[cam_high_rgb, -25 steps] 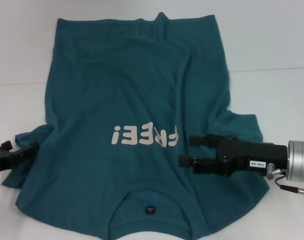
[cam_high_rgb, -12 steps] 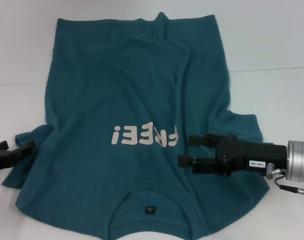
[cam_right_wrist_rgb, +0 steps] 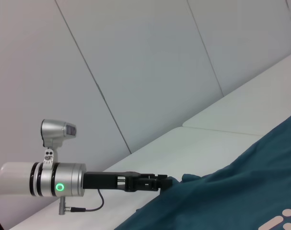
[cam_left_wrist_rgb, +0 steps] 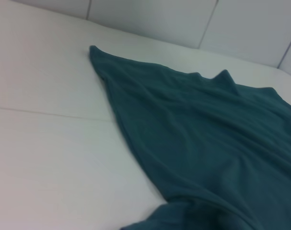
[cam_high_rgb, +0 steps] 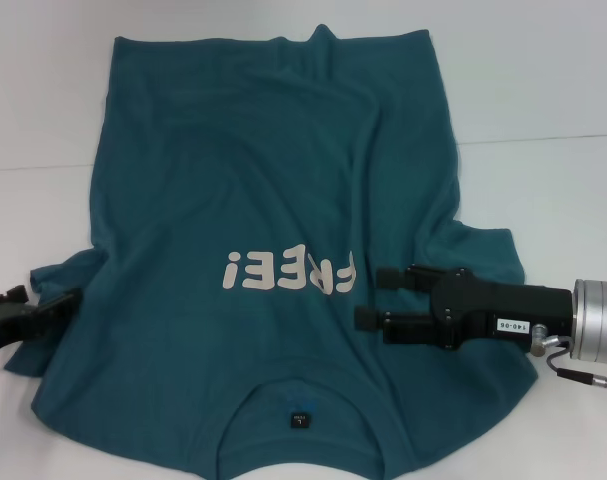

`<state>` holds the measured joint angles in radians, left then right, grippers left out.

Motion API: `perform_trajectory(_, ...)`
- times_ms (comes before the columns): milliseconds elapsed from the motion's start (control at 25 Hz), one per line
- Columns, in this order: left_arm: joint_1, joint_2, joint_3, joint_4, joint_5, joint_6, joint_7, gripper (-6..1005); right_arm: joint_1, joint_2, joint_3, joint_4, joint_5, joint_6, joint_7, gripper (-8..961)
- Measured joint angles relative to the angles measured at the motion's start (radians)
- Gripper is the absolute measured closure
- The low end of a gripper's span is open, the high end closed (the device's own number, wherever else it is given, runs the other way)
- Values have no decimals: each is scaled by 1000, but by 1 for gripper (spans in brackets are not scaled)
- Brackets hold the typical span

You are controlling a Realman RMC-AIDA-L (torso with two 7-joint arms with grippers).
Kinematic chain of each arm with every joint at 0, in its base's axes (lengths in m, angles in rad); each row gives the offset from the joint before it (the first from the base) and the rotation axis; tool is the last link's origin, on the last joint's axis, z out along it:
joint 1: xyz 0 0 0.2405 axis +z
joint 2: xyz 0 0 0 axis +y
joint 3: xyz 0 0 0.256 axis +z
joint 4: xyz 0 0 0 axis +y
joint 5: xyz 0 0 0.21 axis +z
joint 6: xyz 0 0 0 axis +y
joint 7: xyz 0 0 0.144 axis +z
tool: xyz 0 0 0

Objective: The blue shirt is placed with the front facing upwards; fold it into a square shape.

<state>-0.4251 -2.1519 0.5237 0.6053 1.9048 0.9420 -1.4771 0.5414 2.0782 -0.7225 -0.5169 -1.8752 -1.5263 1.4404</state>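
Shirt [cam_high_rgb: 273,200] spread flat on the white table [cam_high_rgb: 543,90], print up, no fold yet made. Left gripper [cam_high_rgb: 45,303] open just above the sleeve edge; right gripper [cam_high_rgb: 373,298], fingers apart, over the shirt's body beside the print.

A white tabletop [cam_high_rgb: 543,90] fills the scene, smooth and matte. A thin seam [cam_high_rgb: 543,139] crosses it from side to side, which suggests it is made of joined panels, and the same kind of line shows in the left wrist view [cam_left_wrist_rgb: 49,112]. Behind the far edge stands a pale grey-white wall [cam_right_wrist_rgb: 150,62] of large flat panels, split by narrow dark joints [cam_right_wrist_rgb: 92,76] that look slanted in the right wrist view. The light is even and soft, with faint shadows; its source is probably overhead, though no lamp is in view.
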Motion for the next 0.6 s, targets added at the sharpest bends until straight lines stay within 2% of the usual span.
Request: perform_trajectory(600,8,-7,9,17,-5,0,-8,102,-5,0,0,0,1,-4,0,44)
